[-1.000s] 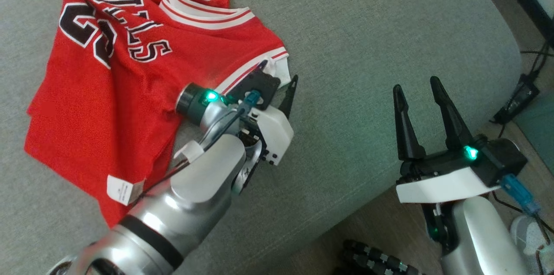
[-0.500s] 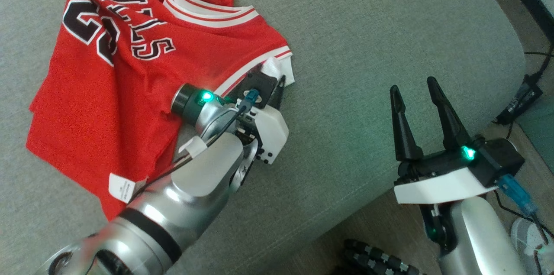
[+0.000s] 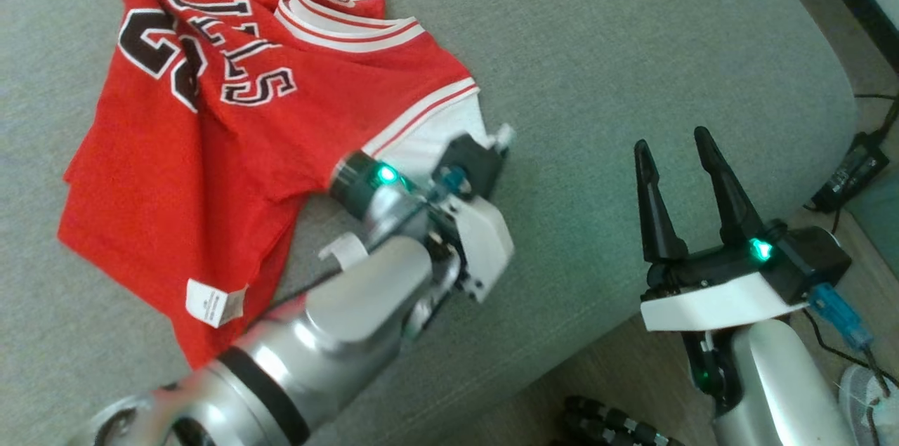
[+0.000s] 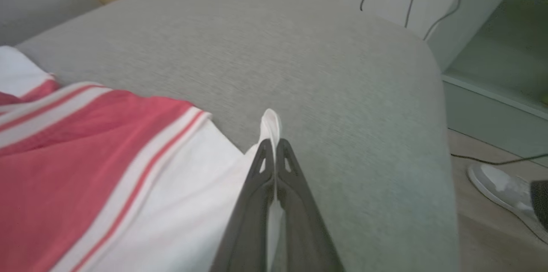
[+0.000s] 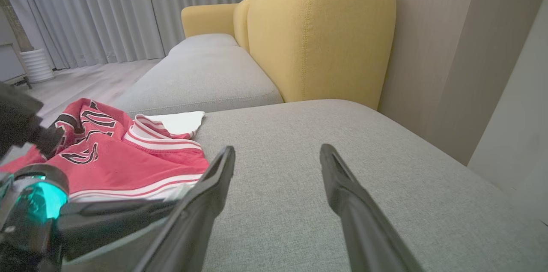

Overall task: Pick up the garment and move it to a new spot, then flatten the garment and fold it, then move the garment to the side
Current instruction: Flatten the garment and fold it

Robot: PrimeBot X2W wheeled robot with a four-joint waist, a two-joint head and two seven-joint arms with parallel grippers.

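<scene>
Red jersey rumpled on the grey sofa cushion, white sleeve corner clamped in the left end effector, right end effector spread apart and empty at the cushion's edge.

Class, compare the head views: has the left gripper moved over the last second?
Yes. The left gripper has moved right, away from the white care label, which barely shifted, and is shut on the white sleeve edge.
</scene>
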